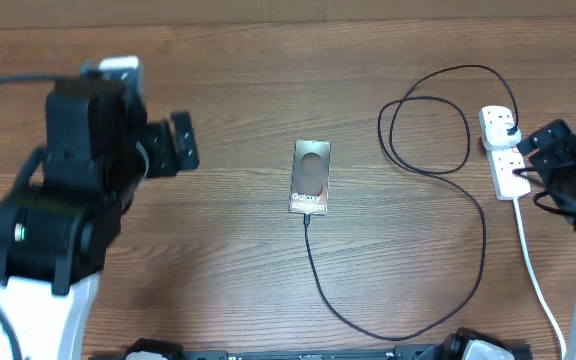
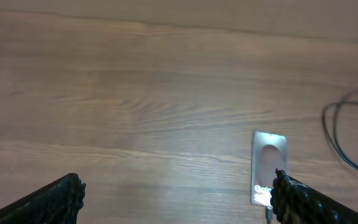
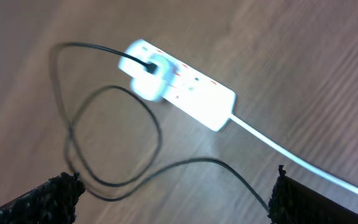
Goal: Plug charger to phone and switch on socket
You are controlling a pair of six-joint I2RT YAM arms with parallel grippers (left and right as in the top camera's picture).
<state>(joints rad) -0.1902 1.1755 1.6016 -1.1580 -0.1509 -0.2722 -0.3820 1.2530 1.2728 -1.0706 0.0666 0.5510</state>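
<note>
The phone [image 1: 310, 177] lies flat in the middle of the table, its "Galaxy" lettering toward the near end. The black charger cable [image 1: 408, 325] runs from the phone's near end, curves right and loops up to a plug in the white socket strip [image 1: 504, 150] at the right. The phone also shows in the left wrist view [image 2: 269, 163], partly behind a fingertip. The socket shows in the right wrist view [image 3: 191, 90] with the cable [image 3: 114, 124] looped in front. My left gripper [image 1: 175, 145] is open and empty, left of the phone. My right gripper [image 1: 543, 155] is open, well above the table near the socket.
The socket's white cord [image 1: 538, 275] runs from the strip toward the table's near right edge; it also shows in the right wrist view [image 3: 291, 152]. Bare wooden table [image 1: 248, 90] lies between the left gripper and the phone.
</note>
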